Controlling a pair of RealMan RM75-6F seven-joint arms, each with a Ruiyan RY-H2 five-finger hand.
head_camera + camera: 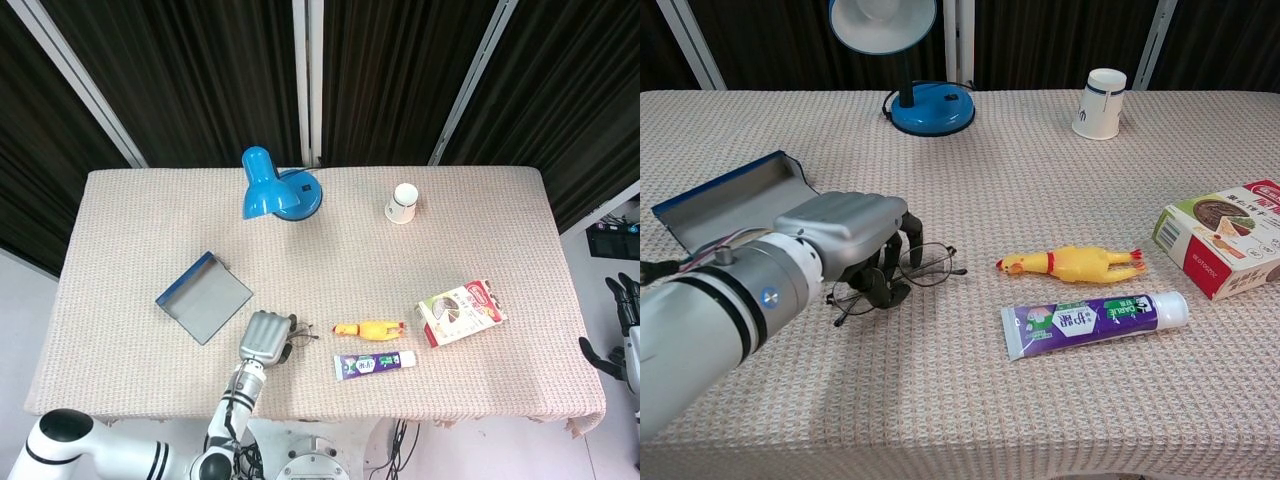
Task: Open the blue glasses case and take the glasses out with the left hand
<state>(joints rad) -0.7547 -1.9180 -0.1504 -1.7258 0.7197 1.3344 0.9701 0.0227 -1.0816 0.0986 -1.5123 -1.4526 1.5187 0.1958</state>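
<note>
Chest view shows the left hand (845, 232) low over the worktop (970, 170), its fingers (890, 262) curled down around the glasses (902, 272) and gripping them near the middle of the frame. From the hand, the glasses stick out toward three o'clock: one lens and one arm of the glasses reach toward the yellow rubber chicken (1070, 264). Their long axis runs roughly nine to three, tilted a little up on the three o'clock side. Whether they touch the cloth or hang just above it I cannot tell.

The blue glasses case (730, 195) lies open and flat at about ten o'clock from the hand, clearly apart from it, with nothing in it that I can see. In the head view the same case (204, 297) sits at ten o'clock from the left hand (266, 337), and the glasses (291, 335) peek out at its three o'clock edge.

The right hand (628, 330) is well off the worktop at the far three o'clock edge, holding nothing; its fingers are spread. The left hand alone is near the glasses, so, judging by this, the coming move is setting them down or letting go.
</note>
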